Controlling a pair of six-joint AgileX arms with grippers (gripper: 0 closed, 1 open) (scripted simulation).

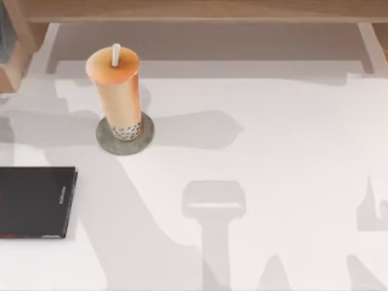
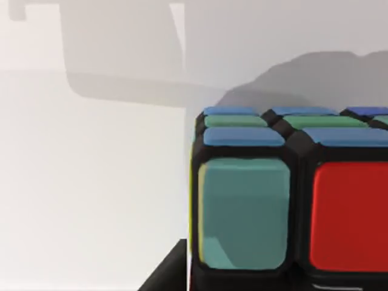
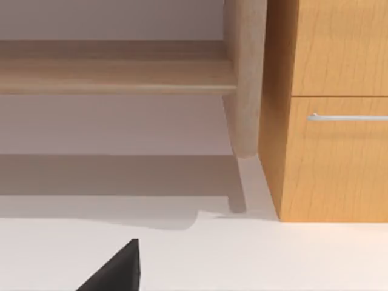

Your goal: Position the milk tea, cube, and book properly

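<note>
The cube (image 2: 291, 194) sits very close under your left hand's camera, probably held there for carrying, but I cannot tell the grip. The milk tea (image 1: 118, 91) stands upright on its coaster (image 1: 104, 140), already placed.

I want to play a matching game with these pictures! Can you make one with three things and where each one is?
Things:
1. milk tea
2. black book
3. cube

Places:
A. flat at the table's left edge
B. close in front of the left wrist camera
C. upright on a round grey coaster

Pairs: 1-C, 2-A, 3-B
</note>
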